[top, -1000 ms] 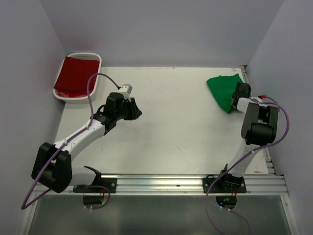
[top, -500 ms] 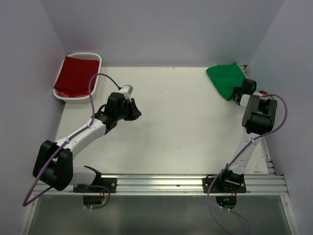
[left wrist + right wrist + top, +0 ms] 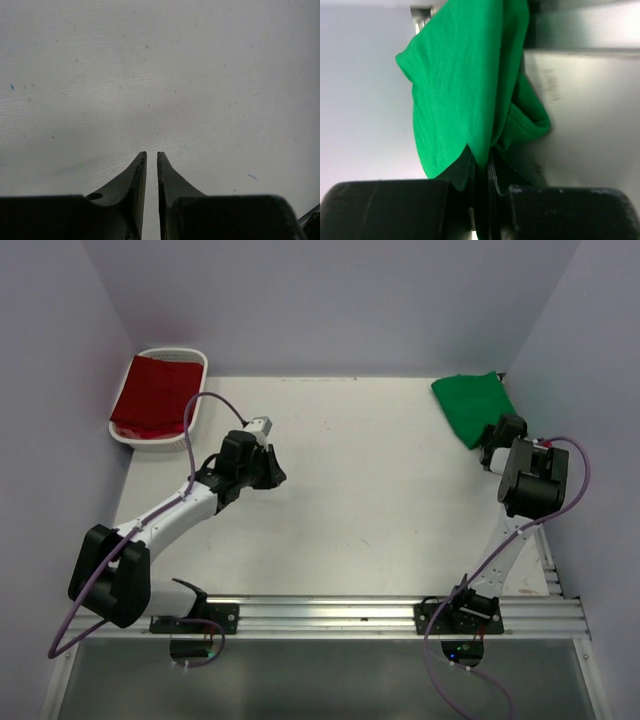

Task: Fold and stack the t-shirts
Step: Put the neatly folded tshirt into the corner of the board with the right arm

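Observation:
The bright green t-shirt [image 3: 472, 405] lies folded at the table's far right corner. My right gripper [image 3: 494, 435] is shut on its near edge; in the right wrist view the green cloth [image 3: 465, 90] is pinched between the jaws of the right gripper [image 3: 481, 159]. The dark red t-shirt [image 3: 152, 395] lies in the white basket [image 3: 195, 362] at the far left. My left gripper [image 3: 278, 469] is over bare table left of centre; in the left wrist view the left gripper [image 3: 151, 156] has its jaws nearly together with nothing between them.
Lilac walls close in the table on the left, back and right. A metal rail [image 3: 360, 615] runs along the near edge. The table's right edge [image 3: 548, 560] lies just beside the right arm.
My right gripper has pulled the green t-shirt toward the far right corner, and the cloth now lies flatter there. The left gripper has barely moved.

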You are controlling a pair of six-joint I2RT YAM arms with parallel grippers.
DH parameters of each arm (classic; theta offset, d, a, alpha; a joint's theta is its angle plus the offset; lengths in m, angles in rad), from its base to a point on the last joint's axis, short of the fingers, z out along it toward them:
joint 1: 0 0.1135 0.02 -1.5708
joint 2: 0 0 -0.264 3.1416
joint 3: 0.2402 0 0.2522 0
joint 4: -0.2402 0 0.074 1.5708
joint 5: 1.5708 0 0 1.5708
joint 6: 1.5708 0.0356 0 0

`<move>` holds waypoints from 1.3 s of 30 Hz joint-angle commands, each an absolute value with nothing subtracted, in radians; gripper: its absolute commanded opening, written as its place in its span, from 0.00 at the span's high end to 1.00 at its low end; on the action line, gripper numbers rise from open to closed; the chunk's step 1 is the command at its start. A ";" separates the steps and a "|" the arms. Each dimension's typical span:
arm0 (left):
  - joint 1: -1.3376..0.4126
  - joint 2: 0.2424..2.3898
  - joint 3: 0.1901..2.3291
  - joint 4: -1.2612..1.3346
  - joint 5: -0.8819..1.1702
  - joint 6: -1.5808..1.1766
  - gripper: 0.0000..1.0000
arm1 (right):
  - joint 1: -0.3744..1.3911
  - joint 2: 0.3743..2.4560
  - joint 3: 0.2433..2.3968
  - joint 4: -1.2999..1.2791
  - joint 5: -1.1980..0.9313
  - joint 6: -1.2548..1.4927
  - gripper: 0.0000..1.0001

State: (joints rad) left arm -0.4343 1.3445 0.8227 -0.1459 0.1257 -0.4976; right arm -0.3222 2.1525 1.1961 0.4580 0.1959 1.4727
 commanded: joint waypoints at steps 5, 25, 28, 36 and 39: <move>-0.448 1.359 0.857 -0.135 0.127 -0.497 0.84 | -0.351 2.011 1.020 0.663 0.325 1.454 1.00; -0.463 1.318 0.861 -0.152 0.109 -0.506 0.87 | -0.334 2.148 1.302 0.640 0.012 1.356 1.00; -0.469 1.312 0.856 -0.149 0.110 -0.508 0.87 | -0.328 2.122 1.278 0.640 0.017 1.336 1.00; -0.472 1.272 0.819 -0.137 0.110 -0.509 0.84 | -0.316 2.036 1.201 0.635 0.003 1.255 0.28; -0.472 1.252 0.804 -0.130 0.117 -0.514 0.82 | -0.311 1.949 1.120 0.646 0.017 1.226 0.10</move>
State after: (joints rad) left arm -0.4671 1.2911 0.8200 -0.1505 0.1181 -0.4984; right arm -0.3202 2.0861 1.1797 0.5987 0.0105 1.2854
